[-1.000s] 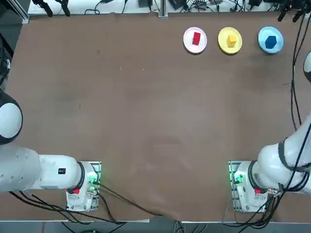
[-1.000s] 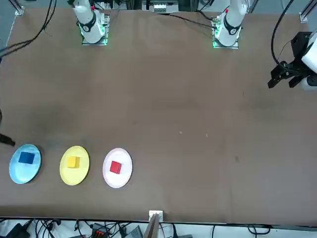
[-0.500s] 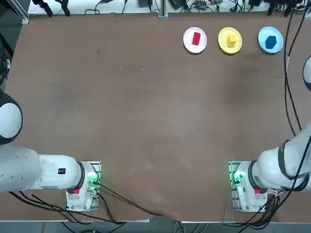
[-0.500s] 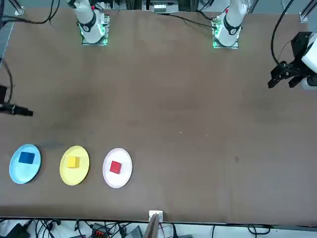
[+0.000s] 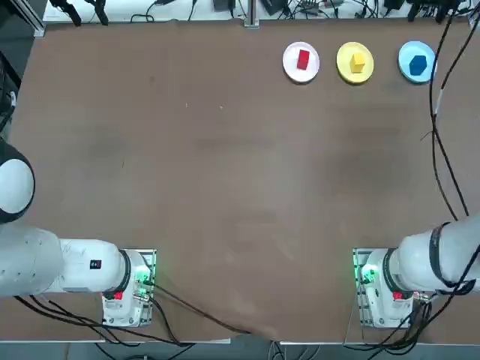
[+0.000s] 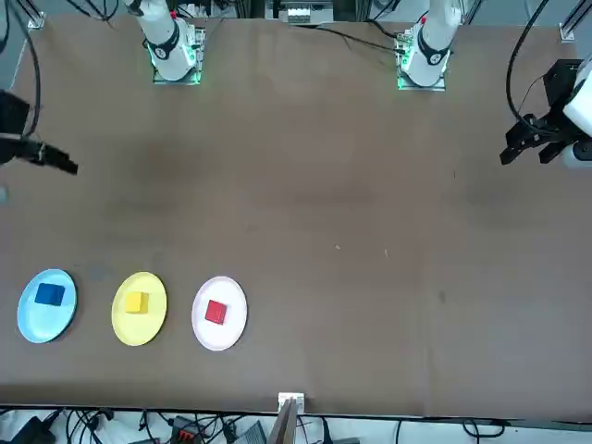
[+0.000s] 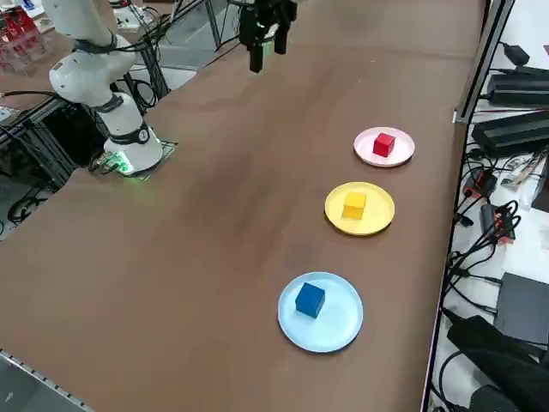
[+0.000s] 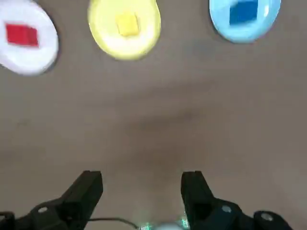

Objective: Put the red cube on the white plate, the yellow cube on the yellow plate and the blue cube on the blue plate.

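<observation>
Empty and spread wide, my right gripper (image 8: 141,191) hangs above bare table (image 5: 225,187), well apart from the plates, with nothing between its fingers (image 8: 86,189); in the front view it shows only at the picture's left edge (image 6: 42,157), high over the side of the table where my arm works. Going outward from me, the three plates sit in a row along the far edge, toward the far right corner. Each cube lies on its matching plate: the blue cube (image 7: 310,299) on the blue plate (image 7: 339,330) nearest that corner, the yellow cube (image 7: 353,205) on the yellow plate (image 7: 377,215) in the middle, and the red cube (image 7: 383,143) on the white plate (image 7: 367,153) at the inner end of the row. By my judgement the sorting is done, so the step in hand is simply to clear away. To do that well I would keep the fingers apart, stay high over the open table, and travel away from the far edge so that neither hand nor trailing cable brushes a plate and nudges a cube off its place.
</observation>
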Controlling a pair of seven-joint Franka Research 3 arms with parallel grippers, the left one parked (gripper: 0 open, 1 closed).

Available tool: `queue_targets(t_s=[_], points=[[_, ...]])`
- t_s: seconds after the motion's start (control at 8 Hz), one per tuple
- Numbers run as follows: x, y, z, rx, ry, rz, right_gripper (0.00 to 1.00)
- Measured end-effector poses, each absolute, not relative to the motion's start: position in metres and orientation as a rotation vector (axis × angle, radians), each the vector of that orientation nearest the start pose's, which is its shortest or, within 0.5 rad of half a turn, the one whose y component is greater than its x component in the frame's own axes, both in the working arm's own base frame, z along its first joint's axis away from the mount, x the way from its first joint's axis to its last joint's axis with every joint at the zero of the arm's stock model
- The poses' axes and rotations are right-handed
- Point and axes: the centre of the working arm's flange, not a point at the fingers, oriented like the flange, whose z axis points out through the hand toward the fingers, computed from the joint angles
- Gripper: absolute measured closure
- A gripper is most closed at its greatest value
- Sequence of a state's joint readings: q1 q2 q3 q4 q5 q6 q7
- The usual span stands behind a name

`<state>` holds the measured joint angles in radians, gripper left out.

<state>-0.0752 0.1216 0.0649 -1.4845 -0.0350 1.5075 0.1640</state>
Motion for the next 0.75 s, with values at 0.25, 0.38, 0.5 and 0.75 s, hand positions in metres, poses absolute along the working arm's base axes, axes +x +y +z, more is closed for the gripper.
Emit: queue_targets(t_s=[0.25, 0.38, 0.5, 0.75], points=[[0.550, 0.007, 0.590, -3.171, 0.225, 0.019, 0.00], [0.530, 0.015, 0.594, -3.179, 0.182, 0.098, 0.00], [0.519, 0.021, 0.599, -3.178, 0.149, 0.165, 0.00], [0.520, 0.035, 0.599, -3.172, 0.109, 0.172, 0.00]])
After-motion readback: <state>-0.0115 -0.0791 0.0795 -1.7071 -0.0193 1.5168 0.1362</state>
